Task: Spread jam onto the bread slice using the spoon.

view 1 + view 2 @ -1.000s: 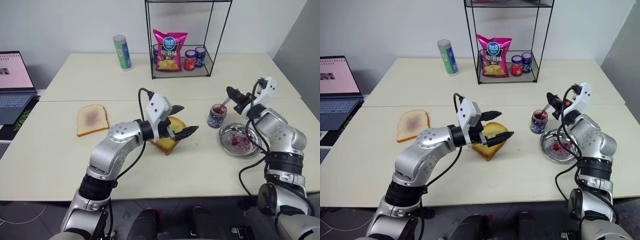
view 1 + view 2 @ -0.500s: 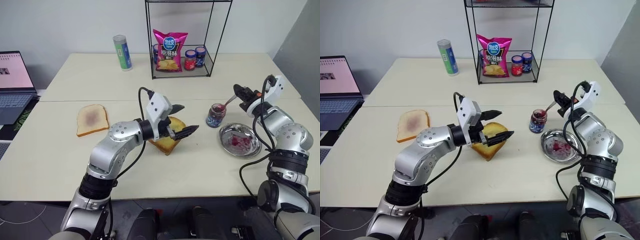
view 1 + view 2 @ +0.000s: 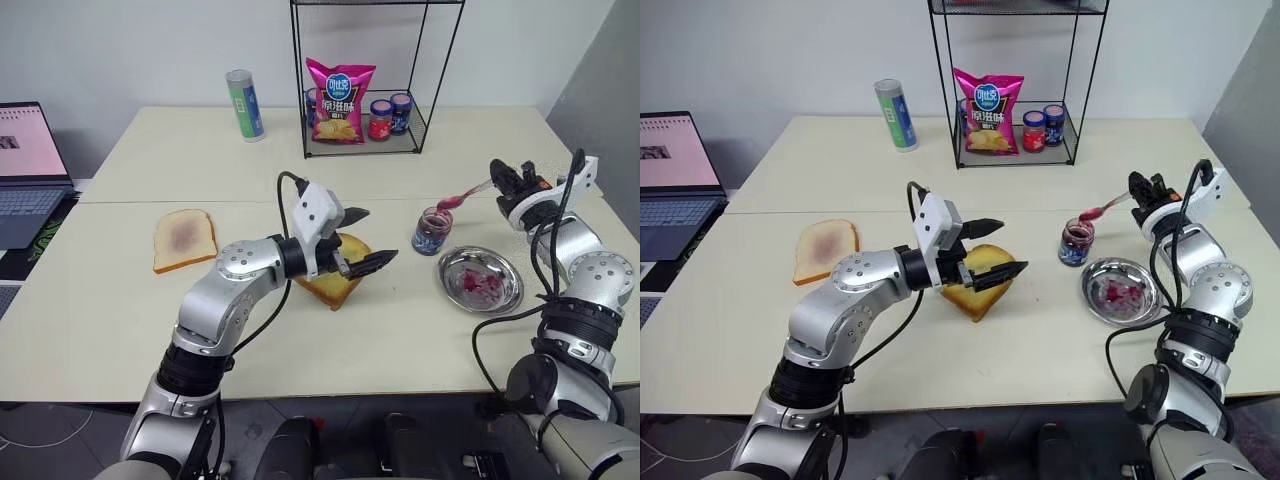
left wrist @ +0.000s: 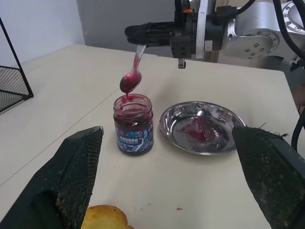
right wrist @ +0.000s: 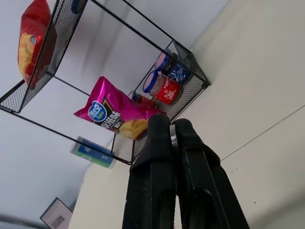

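The bread slice (image 3: 338, 283), golden with a brown crust, lies flat on the table's middle. My left gripper (image 3: 368, 240) has its wide-set fingers open above it. A corner of the slice (image 4: 102, 217) shows by one finger in the left wrist view. At the right, my right gripper (image 3: 497, 181) is shut on the spoon's handle. The spoon (image 4: 132, 78) slants down, its bowl loaded with jam just above the open jar. The jam (image 3: 433, 231) fills that small glass jar (image 4: 133, 125). The right fingers (image 5: 159, 157) press together.
A steel plate (image 3: 448, 272) smeared with jam lies right of the jar. A paler stained slice (image 3: 184, 238) lies at the left. A wire rack (image 3: 420, 95) at the back holds a chips bag (image 3: 340, 100) and two lidded jars (image 3: 389, 115). A can (image 3: 244, 104) and laptop (image 3: 25, 165) stand further left.
My right gripper has moved right and slightly up while rolling, drawing the spoon out of the jar with jam on its bowl. The left gripper and bread have stayed still.
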